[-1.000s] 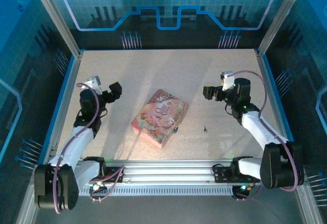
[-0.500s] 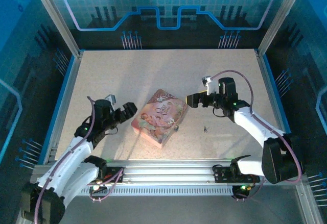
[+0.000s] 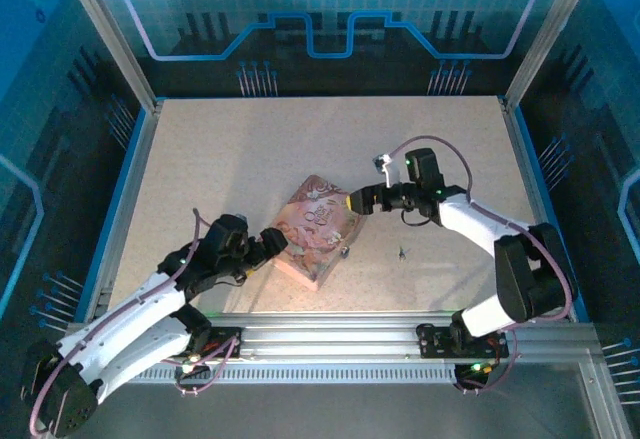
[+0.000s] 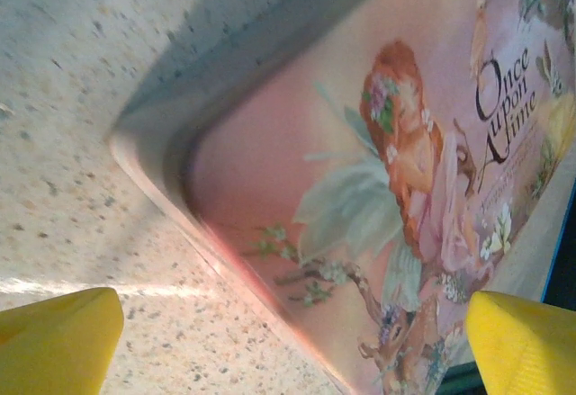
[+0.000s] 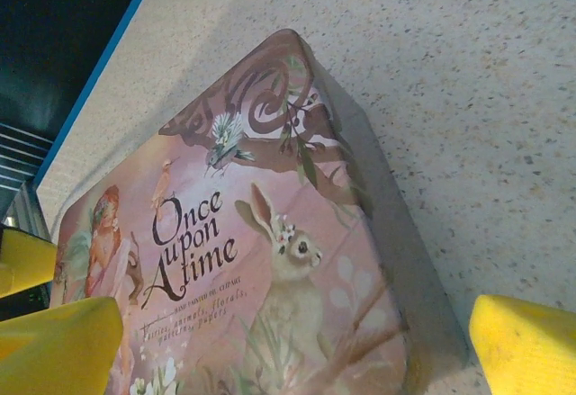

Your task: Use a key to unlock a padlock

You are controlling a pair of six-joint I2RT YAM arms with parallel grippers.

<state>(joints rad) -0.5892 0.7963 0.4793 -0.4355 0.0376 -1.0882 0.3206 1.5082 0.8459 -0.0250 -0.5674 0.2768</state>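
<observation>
1. Two small task items lie untouched. The tiny dark-silvery metal padlock [image 3: 345, 252] sits against the near right edge of the pink illustrated rectangular box [image 3: 312, 227]. The thin dark metal key [image 3: 401, 253] lies apart to its right on the speckled beige worktop [image 3: 250, 149].
2. Neither item has shifted over the last second.
3. Change: both arms have swung in from the sides of the worktop. The left end effector [image 3: 272, 244] is now at the box's near left corner, and the right end effector [image 3: 357, 202] is at its far right corner.
4. Both end effectors are spread wide. In each wrist view the yellow pads [image 4: 54, 341] stand at the frame edges with the box lid between them, and nothing is pinched.
5. Reading: the approach looks aimed at the box, not the key. Picking up the key and working the lock are both still ahead, so the task has barely begun.
6. Risk: nudging the box could drag or roll the padlock resting against it.
</observation>
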